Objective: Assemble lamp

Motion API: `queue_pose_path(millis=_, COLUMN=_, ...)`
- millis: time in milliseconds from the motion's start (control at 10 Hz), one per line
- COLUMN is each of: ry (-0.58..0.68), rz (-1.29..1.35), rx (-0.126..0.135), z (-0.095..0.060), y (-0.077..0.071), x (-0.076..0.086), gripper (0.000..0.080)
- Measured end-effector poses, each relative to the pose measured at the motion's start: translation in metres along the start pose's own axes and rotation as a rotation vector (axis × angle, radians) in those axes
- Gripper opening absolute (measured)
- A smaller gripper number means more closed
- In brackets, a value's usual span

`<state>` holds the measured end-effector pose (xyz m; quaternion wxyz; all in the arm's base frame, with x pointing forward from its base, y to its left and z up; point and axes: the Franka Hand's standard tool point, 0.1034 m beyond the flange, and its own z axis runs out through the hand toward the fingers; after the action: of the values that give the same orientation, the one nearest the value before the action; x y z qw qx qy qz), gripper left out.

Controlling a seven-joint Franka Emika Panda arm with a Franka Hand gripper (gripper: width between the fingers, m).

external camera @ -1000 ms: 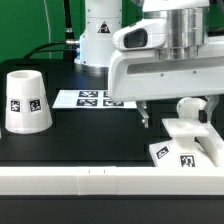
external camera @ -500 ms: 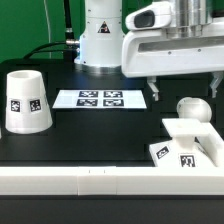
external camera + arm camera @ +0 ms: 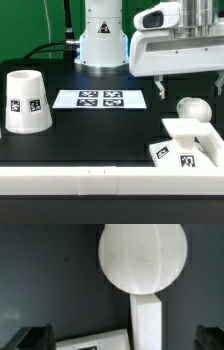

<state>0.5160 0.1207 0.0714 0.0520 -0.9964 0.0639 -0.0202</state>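
End effector is sitting higher and further toward the exterior view's right than a second ago, when it was hanging low just left of the bulb; the parts are not showing any shift. Now it is hovering in the upper right of the exterior view, over the bulb and clear of it, jaws standing wide apart, holding nothing. One of the fingers is showing; the other is running into the frame edge. Bulb is sitting just behind the base in the lower right; cannot tell whether they are touching. Wrist view is showing round head and a separate white bar, dark fingertips well out on either side. Shade is standing wide end down at the left of the surface, marker board lying mid-frame, apart from the parts.
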Motion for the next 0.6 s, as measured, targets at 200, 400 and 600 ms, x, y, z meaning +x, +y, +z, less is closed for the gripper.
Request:
queue_pose_path(millis=200, ry=-0.180, rz=-0.050, rx=-0.017, z=0.001, y=-0.002, x=-0.002, gripper=0.0698)
queue_pose_path(millis=400, ry=-0.334, rz=-0.090, rx=-0.024, z=0.005, y=-0.008, x=-0.004, gripper=0.0698)
queue_pose_path(millis=600, ry=-0.491, rz=-0.085, rx=-0.038, z=0.006, y=-0.006, x=-0.007, gripper=0.0698)
